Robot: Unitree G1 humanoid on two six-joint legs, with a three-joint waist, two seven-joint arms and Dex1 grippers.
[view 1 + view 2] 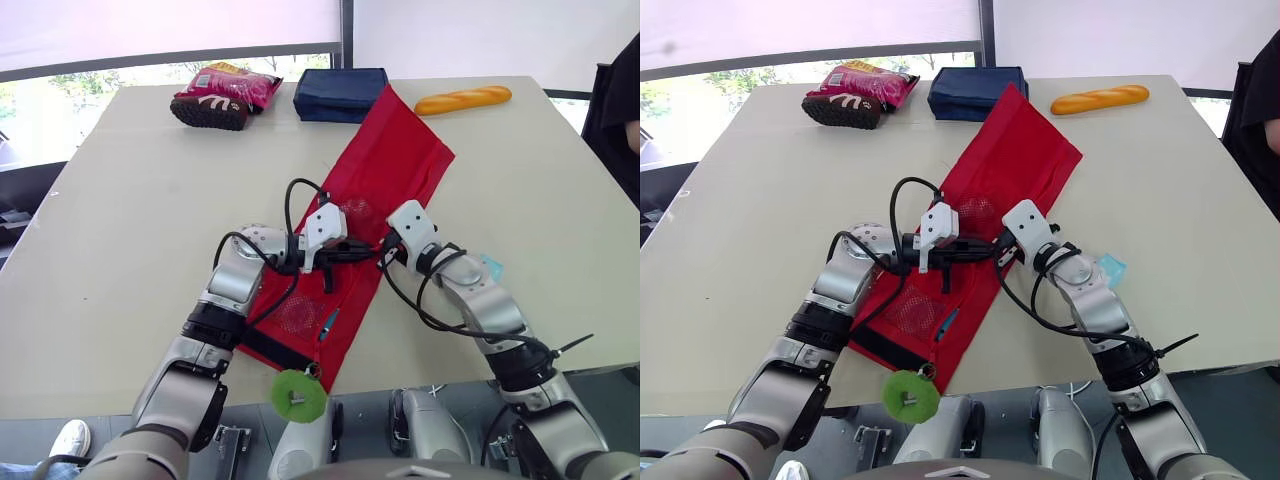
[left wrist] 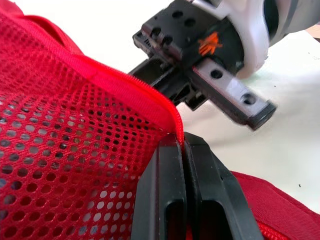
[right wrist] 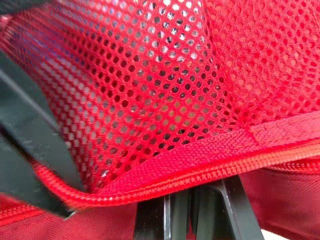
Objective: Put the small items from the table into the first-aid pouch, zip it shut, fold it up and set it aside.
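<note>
Surface (image 1: 120, 200): we're looking at a broad pale top that carries everything here.
First-aid pouch (image 1: 395, 160): the red pouch lies opened out flat on a diagonal. It runs from the near edge, between the two arms, up towards the far side, and its mesh pockets face up.
Person (image 1: 615, 120): a dark sleeve shows at the right-hand edge of the surface, well apart from the pouch.
Navy bag (image 1: 340, 93): this sits at the far side, touching the pouch's top corner.
Bread loaf (image 1: 463, 99): the golden loaf lies at the far side, to the right of the navy bag.
Snack packet (image 1: 235, 85): the pink packet is at the far side, left of the navy bag.
Brown item (image 1: 210, 110): dark with white marks, it rests against the near side of the snack packet.
Left gripper (image 2: 183, 140): it is over the middle of the pouch. Its two black fingers are pressed together, pinching the red zip edge (image 2: 125, 82) of a mesh pocket (image 2: 75, 150).
Right gripper (image 1: 388, 252): it sits just beside the left one, pointing at it. From the wrist we see its fingers drawn close on the same red zip band.
Green disc (image 1: 298, 395): it hangs off the near edge of the surface from the pouch's lower corner.
Pale blue item (image 1: 490, 266): a small piece lies on the surface just beside the right forearm, outside the pouch.
Slim blue item (image 1: 328, 322): we spot it lying on the pouch, just right of the near pocket's mesh.
</note>
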